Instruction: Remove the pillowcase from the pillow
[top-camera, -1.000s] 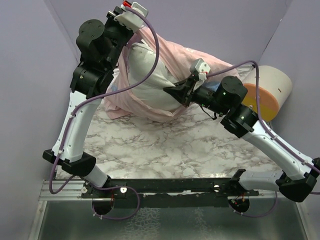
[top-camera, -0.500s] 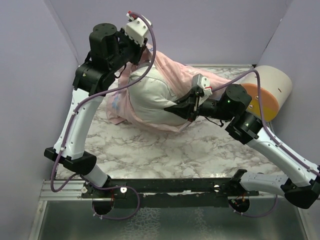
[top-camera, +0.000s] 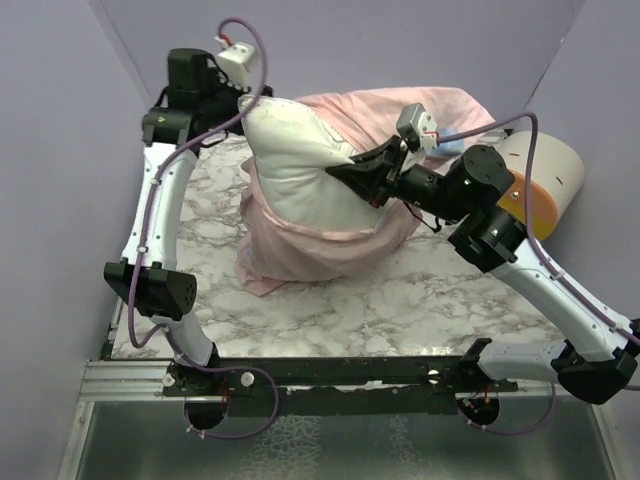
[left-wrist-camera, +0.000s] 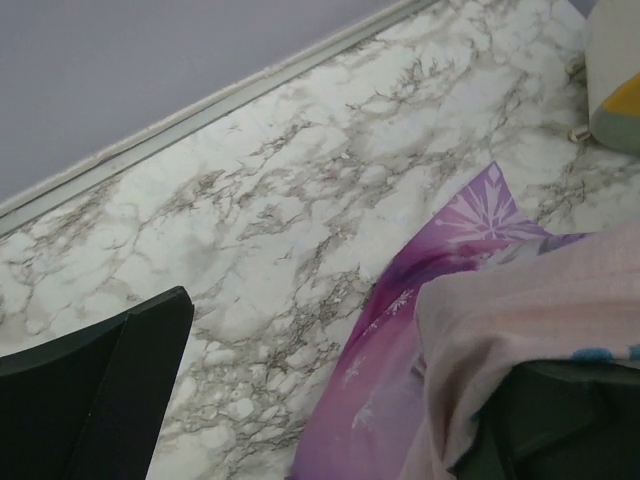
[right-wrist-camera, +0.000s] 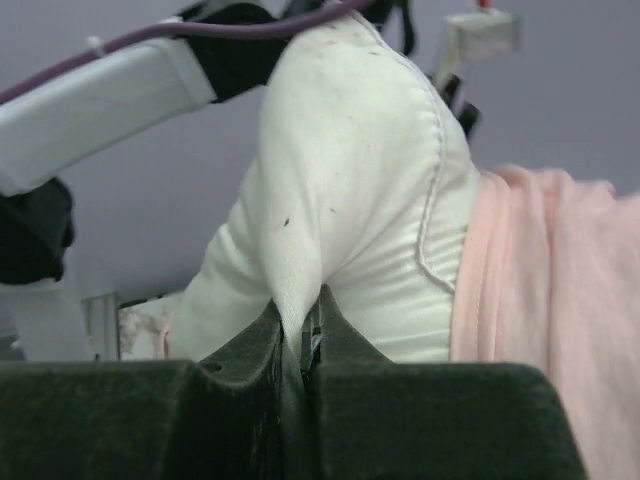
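Pinching a small fold of the pillow (right-wrist-camera: 350, 200) between jaws pressed tightly together, the right gripper (right-wrist-camera: 302, 335) grips the white cushion on its right side and holds it tilted up above the marble bench (top-camera: 400, 300). The pillow's upper part is bare, and in the top view its far-left corner points toward the left gripper (left-wrist-camera: 350, 345). The pillowcase (top-camera: 310, 245) is pale-pink side out and bunched around the near, lower part of the pillow, with its loose edge touching the bench. More of the pink fabric is heaped behind the pillow toward the far right. The left arm reaches high at the far left of the scene. Its jaws are spread wide in the left wrist view: one finger (left-wrist-camera: 100, 400) stands clear of the fabric, while the other is draped with pink cloth. A strip of the printed purple side, bearing a white snowflake, shows below that cloth over the bench. A cream-and-orange cylinder (top-camera: 540, 180) lies at the far right, just beside the right arm.
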